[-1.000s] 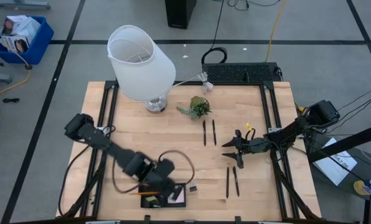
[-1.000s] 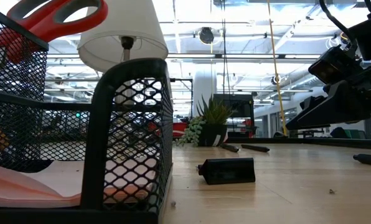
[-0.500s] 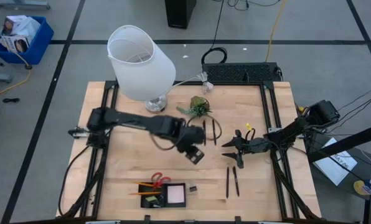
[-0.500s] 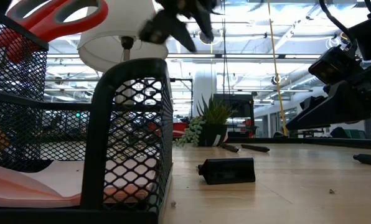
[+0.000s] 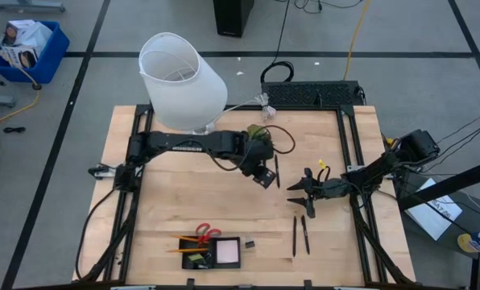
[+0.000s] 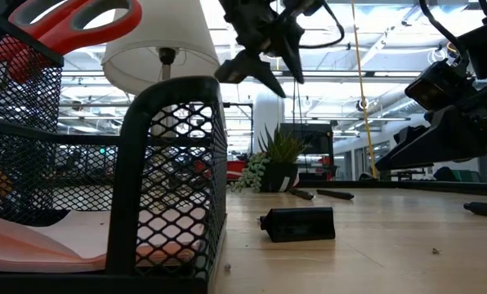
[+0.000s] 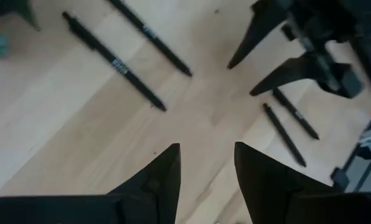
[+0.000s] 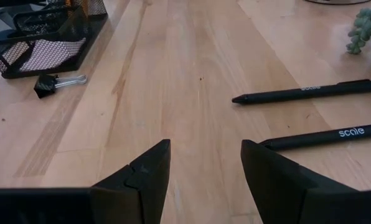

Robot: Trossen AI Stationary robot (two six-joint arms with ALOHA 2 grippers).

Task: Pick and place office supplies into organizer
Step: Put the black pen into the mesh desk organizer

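Note:
My left gripper [image 5: 266, 179] hangs open and empty above two black pens [image 7: 114, 62] that lie flat at mid-table beside the green sprig; in the low view it [image 6: 264, 57] is well clear of the wood. My right gripper [image 5: 303, 193] waits low at the right, open and empty [image 8: 204, 155]. Two more black pens [image 5: 300, 235] lie flat on the table, nearer the front edge. The black mesh organizer [image 5: 193, 259] stands at the near edge with the red-handled scissors [image 5: 208, 234], orange pencils [image 5: 185, 239] and pink pad [image 5: 226, 251] in it. A black clip [image 5: 249, 243] lies beside it.
The white lamp [image 5: 182, 79] stands at the far left and the green sprig [image 5: 258, 135] just behind my left arm. A small yellow piece [image 5: 322, 163] is on the cable of my right gripper. A black keyboard-like box [image 5: 312, 94] sits at the far edge.
My left gripper has swung from above the organizer at the near edge toward the far right, to mid-table above the two pens by the sprig, rolling at the wrist on the way. Its fingers have kept their gap. Nothing on the table has moved.

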